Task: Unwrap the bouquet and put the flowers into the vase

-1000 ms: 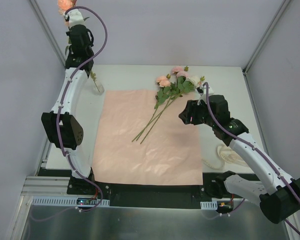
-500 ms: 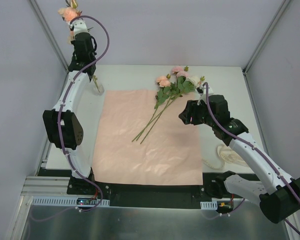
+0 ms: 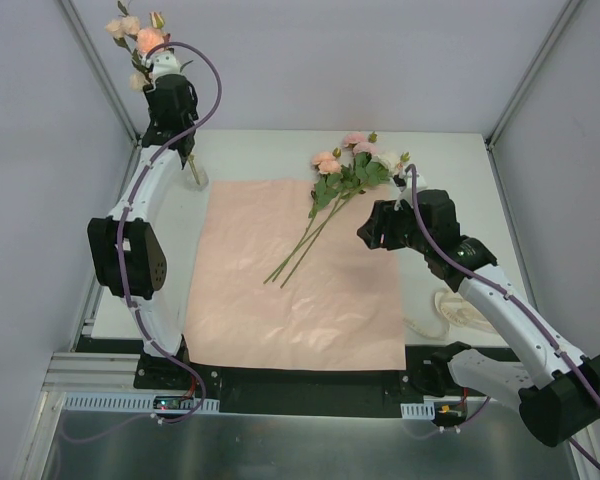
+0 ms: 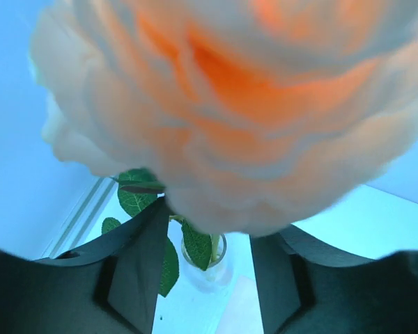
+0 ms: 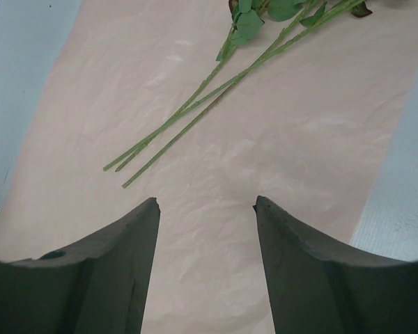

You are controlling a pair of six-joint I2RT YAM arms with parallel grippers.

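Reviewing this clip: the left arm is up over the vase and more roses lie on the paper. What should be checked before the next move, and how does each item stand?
1. Vase upright: ok, it stands beside the far left corner of the pink paper.
2. Rose stalk seated in the vase: ok, the left wrist view shows stem and leaves in its mouth.
3. Left gripper clear of that stalk: cannot tell. The jaws stand apart, but the bloom fills the view.
4. Right gripper open and empty: ok, it hovers over the pink paper.
5. Remaining flowers free to pick: ok, they lie across the paper's far edge with their stems uncovered.
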